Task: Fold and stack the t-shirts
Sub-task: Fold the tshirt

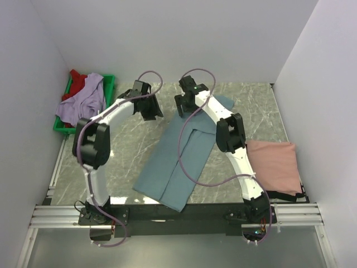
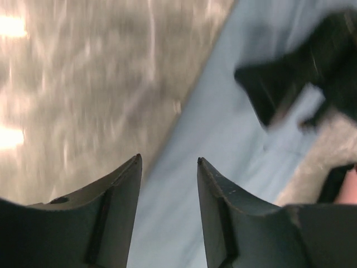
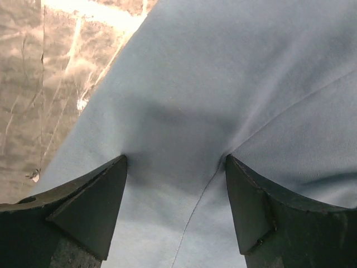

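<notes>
1. T-shirts at your far left: the lavender t-shirt (image 1: 83, 100) lies crumpled over the red t-shirt (image 1: 77, 81) in the green tray (image 1: 109, 84), at the far left corner of the desk (image 1: 128, 145).
2. Your left gripper (image 1: 149, 109) is released, jaws apart with nothing between them. It hangs over the left edge of the grey-blue t-shirt (image 1: 178, 162).
3. That grey-blue t-shirt lies flat mid-desk, folded lengthwise into a long strip running diagonally from near left to far right.
4. Your right gripper (image 1: 185, 106) is released too, its fingers spread wide, tips down at the cloth near the strip's far end, nothing pinched.
5. Your salmon pink t-shirt (image 1: 273, 164) sits folded into a rectangle at the desk's right edge, apart from the strip.
</notes>
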